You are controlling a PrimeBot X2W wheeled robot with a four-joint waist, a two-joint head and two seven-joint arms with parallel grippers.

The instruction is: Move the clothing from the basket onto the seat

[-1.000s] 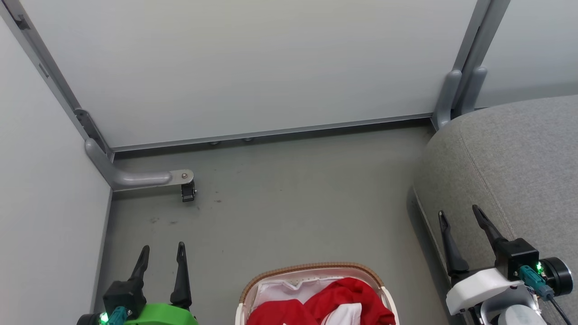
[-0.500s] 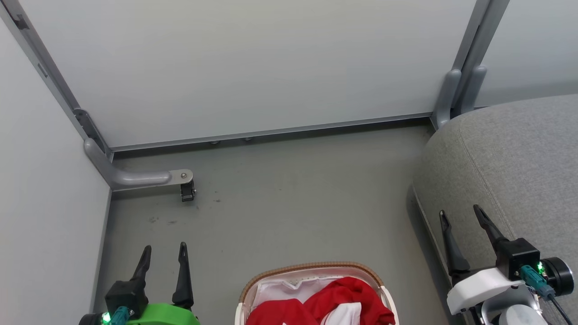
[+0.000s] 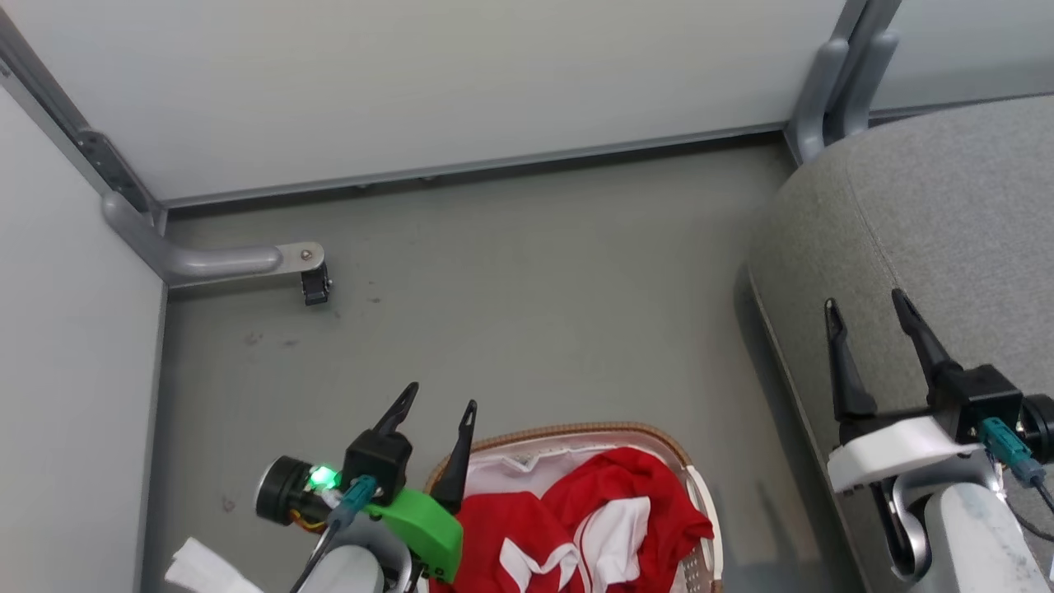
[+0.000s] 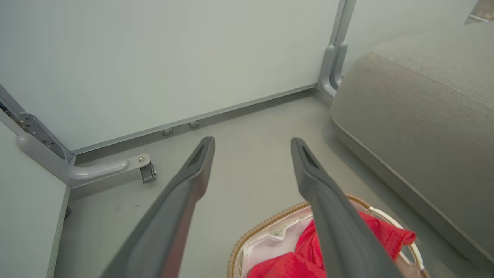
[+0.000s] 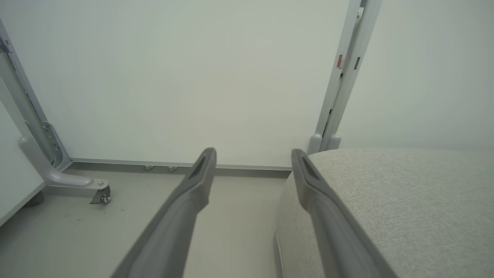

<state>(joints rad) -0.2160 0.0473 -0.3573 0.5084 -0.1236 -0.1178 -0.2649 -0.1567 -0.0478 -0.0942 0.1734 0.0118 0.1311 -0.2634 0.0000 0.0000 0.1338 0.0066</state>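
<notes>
Red clothing with white panels and stripes lies heaped in the basket, an oval with a brown woven rim and white liner, at the bottom centre of the head view. My left gripper stands open just left of the basket's rim, nothing between its fingers. In the left wrist view the clothing and the basket sit below that open gripper. My right gripper is open over the grey seat at the right. The right wrist view has the seat under the open gripper.
Pale partition panels close off the back and left. A grey metal foot with a small caster sticks out onto the grey floor at the left. A grey post stands by the seat's far corner.
The head camera has tipped downward, shifting the scene up. My left gripper has swung right and forward, up to the basket's left rim. The right gripper stays over the seat's edge.
</notes>
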